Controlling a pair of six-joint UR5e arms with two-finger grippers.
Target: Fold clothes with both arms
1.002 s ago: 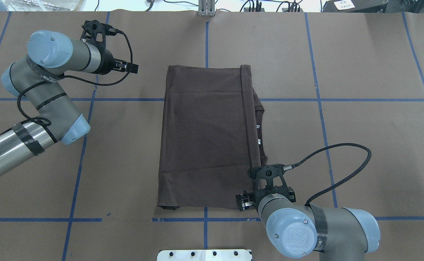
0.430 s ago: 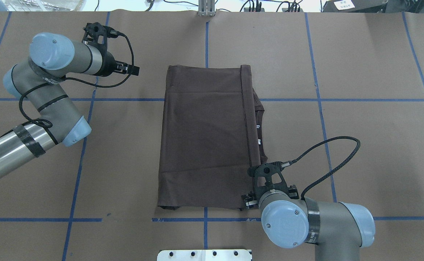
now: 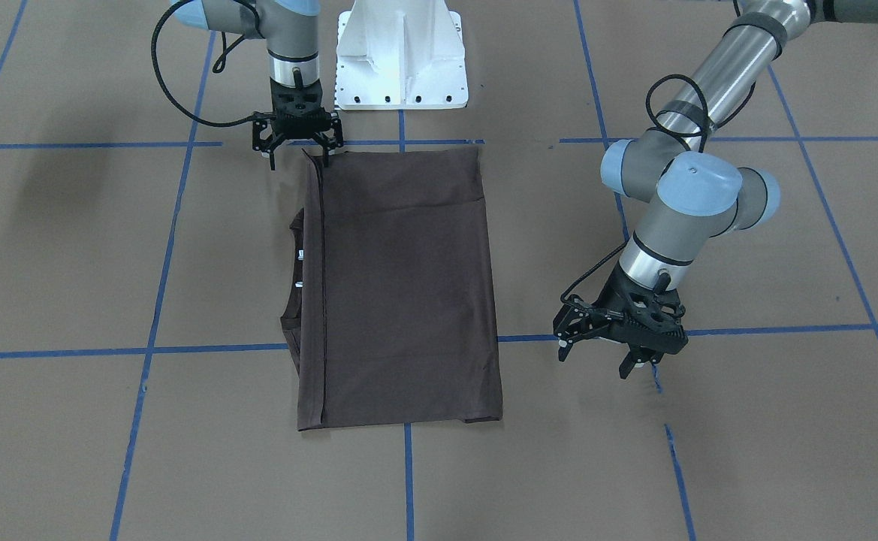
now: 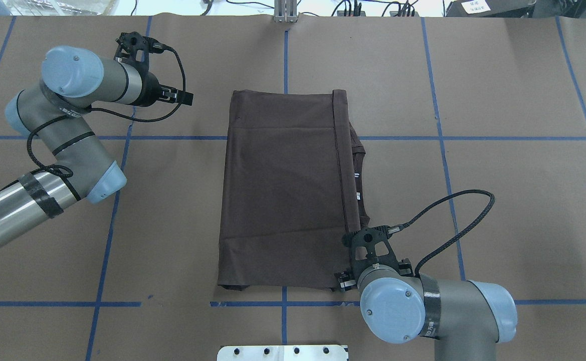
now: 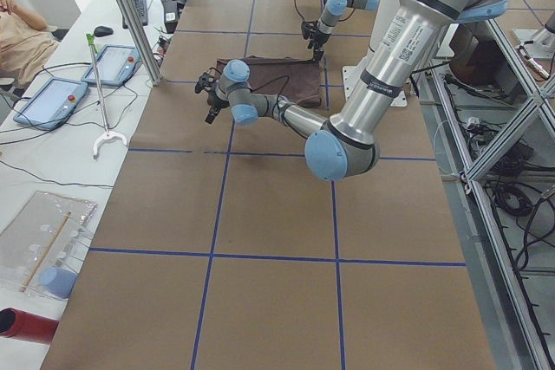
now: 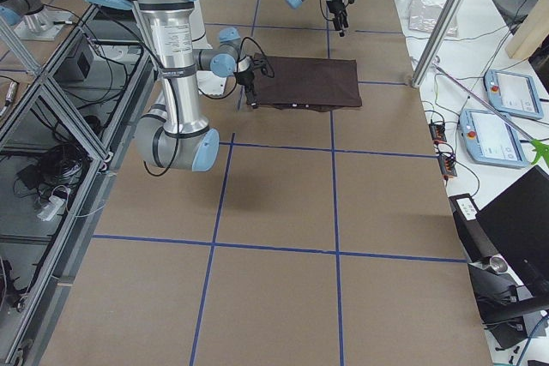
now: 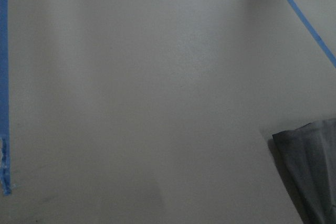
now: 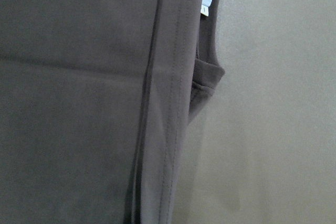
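Right fingers (image 3: 327,152) over the T-shirt's (image 4: 282,200) near corner, left fingers (image 3: 625,367) well apart.
We see soft dark brown knit folded into a flat rectangle mid-tabletop (image 4: 473,100), its long axis running away from the robot. The right fingers are spread and straddle the near right hem corner — the left are spread too, hovering beyond the far left side.

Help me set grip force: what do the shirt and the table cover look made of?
T-shirt: soft matte knit, probably cotton jersey; it lies limp, with a stitched hem. Table cover: matte brown paper, apparently; flat, with blue tape lines.
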